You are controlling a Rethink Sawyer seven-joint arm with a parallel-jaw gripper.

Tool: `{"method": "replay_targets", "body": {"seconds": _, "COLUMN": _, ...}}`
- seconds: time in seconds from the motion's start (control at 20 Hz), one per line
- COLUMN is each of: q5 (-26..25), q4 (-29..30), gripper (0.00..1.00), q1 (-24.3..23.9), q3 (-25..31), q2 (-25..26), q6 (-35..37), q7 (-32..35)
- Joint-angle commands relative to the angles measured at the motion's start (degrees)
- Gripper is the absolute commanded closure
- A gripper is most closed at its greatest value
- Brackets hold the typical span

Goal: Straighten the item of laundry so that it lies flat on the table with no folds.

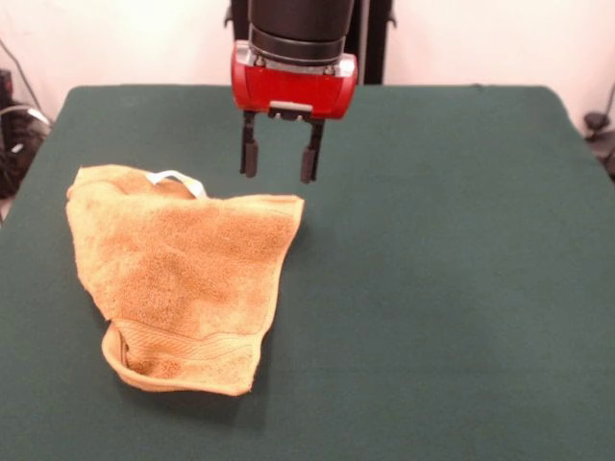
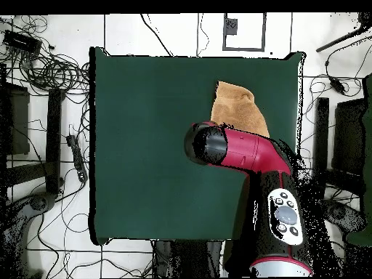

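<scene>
The golden-orange towel (image 1: pixel 183 274) lies crumpled and folded over on the left part of the green table (image 1: pixel 442 288). Its banded edge is nearest the camera and curls up. A white tag loop (image 1: pixel 178 180) shows at its far edge. My gripper (image 1: pixel 281 161) hangs open and empty above the table, just beyond the towel's far right corner, not touching it. In the overhead view the towel (image 2: pixel 236 105) lies near the table's right edge, partly hidden under my red arm (image 2: pixel 247 152); the gripper itself is hidden there.
The table (image 2: pixel 145 145) has wide bare cloth to the right of the towel in the front view. Cables and stands (image 2: pixel 43 73) lie on the floor around the table.
</scene>
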Motion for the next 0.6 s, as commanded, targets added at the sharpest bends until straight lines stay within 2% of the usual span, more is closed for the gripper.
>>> {"method": "replay_targets", "body": {"seconds": 0.05, "q5": 0.65, "q4": 0.95, "gripper": 0.0, "q1": 1.7, "q3": 5.74, "q2": 5.4, "q6": -0.21, "q7": 7.35}}
{"method": "replay_targets", "body": {"seconds": 0.6, "q5": 0.36, "q4": 0.17, "gripper": 0.0, "q1": 0.84, "q3": 7.18, "q2": 6.59, "q6": -0.94, "q7": 6.0}}
